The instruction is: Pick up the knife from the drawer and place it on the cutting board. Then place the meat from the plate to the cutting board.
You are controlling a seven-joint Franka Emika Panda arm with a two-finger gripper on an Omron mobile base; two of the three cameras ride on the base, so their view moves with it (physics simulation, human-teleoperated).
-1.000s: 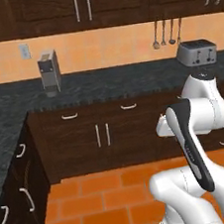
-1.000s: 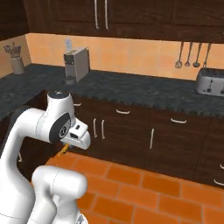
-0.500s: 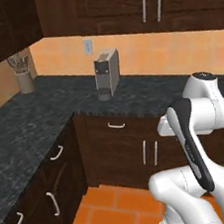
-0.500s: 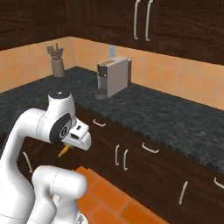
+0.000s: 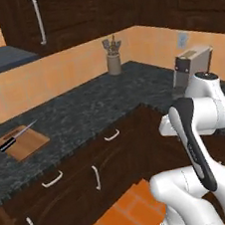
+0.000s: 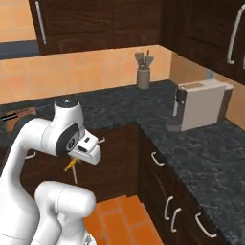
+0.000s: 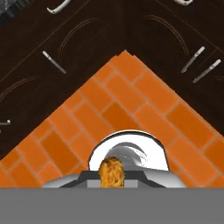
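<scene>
The cutting board (image 5: pixel 22 142) lies on the dark counter at the left, and the knife (image 5: pixel 15 137) rests on it with its black handle toward the left. The board's edge (image 6: pixel 25 113) also peeks out behind my arm in the right base view. My gripper (image 7: pixel 112 176) hangs over the orange tile floor, shut on the meat (image 7: pixel 111 171), a small orange-tan piece. A bit of the meat (image 6: pixel 70 165) sticks out under the hand (image 6: pixel 85 149). The plate and the drawer are out of view.
A dark speckled counter (image 5: pixel 94 109) wraps round a corner, with dark-brown cabinet fronts and white handles (image 5: pixel 95 177) below. A utensil holder (image 5: pixel 113 59) stands at the back wall and a coffee machine (image 6: pixel 199 105) on the right. Orange tile floor (image 7: pixel 131 100) lies under the hand.
The whole picture has swung as the base moves: the toaster has left the view and the cutting board with the knife has come in at the left. The arm's pose is unchanged.
</scene>
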